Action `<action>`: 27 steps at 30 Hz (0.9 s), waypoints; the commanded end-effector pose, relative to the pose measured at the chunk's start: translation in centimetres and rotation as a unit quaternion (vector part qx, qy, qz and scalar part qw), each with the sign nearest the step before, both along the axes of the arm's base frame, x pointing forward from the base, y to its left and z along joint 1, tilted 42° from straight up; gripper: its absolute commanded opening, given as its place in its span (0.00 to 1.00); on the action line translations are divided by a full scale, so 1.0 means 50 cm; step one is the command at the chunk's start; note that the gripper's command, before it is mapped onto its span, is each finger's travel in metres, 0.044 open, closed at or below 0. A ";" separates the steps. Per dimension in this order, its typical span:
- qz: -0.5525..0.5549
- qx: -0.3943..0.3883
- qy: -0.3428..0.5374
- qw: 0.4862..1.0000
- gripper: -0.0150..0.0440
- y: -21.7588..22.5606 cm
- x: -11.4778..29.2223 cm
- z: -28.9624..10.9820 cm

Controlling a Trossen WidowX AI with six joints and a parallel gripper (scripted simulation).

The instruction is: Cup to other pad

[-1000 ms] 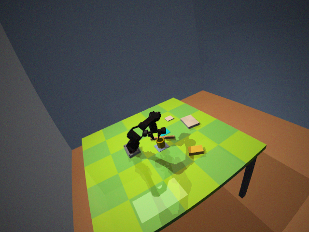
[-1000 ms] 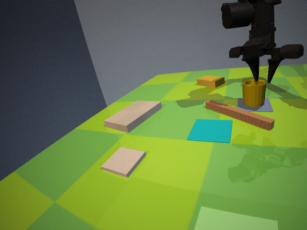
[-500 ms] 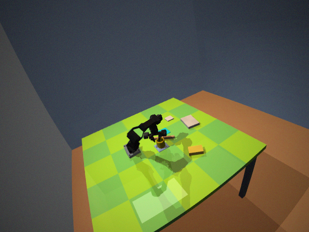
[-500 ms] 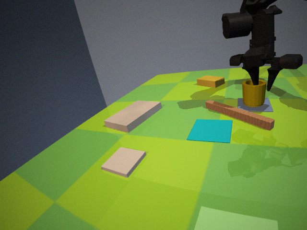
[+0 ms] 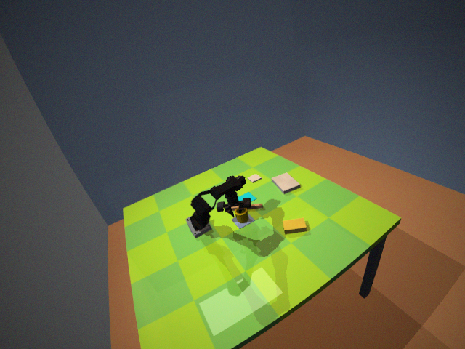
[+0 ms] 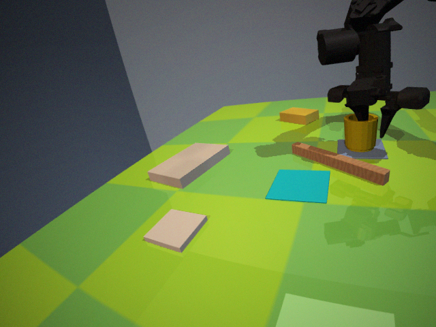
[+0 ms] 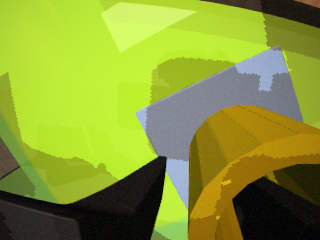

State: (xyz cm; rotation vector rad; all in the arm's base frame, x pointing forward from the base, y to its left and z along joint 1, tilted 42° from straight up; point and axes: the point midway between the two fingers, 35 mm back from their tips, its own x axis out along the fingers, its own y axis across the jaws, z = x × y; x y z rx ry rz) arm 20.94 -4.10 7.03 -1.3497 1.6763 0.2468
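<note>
Top cam sat high and far; exterior was low and close; wrist looked down past the gripper point(image 7: 196, 216). All caught the cup point(image 6: 360, 132).

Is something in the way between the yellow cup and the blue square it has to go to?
Yes. A long wooden bar lies on the table right between the yellow cup, which stands on the grey pad, and the teal pad. The gripper would probably have to lift the cup over it.

Bare test room, green-checkered table point(image 5: 338, 210), brown floor point(image 5: 424, 195); plain blue-grey walls point(image 5: 187, 75)
</note>
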 end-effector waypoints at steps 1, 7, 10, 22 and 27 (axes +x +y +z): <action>0.000 0.000 0.000 1.000 0.51 0.000 0.000 0.000; 0.000 0.000 0.000 1.000 0.45 0.000 0.000 0.000; 0.000 0.000 0.000 1.000 0.41 0.000 0.000 0.000; 0.000 0.000 0.000 1.000 0.28 0.000 0.000 0.000; 0.000 0.000 0.000 1.000 0.25 0.007 0.001 0.007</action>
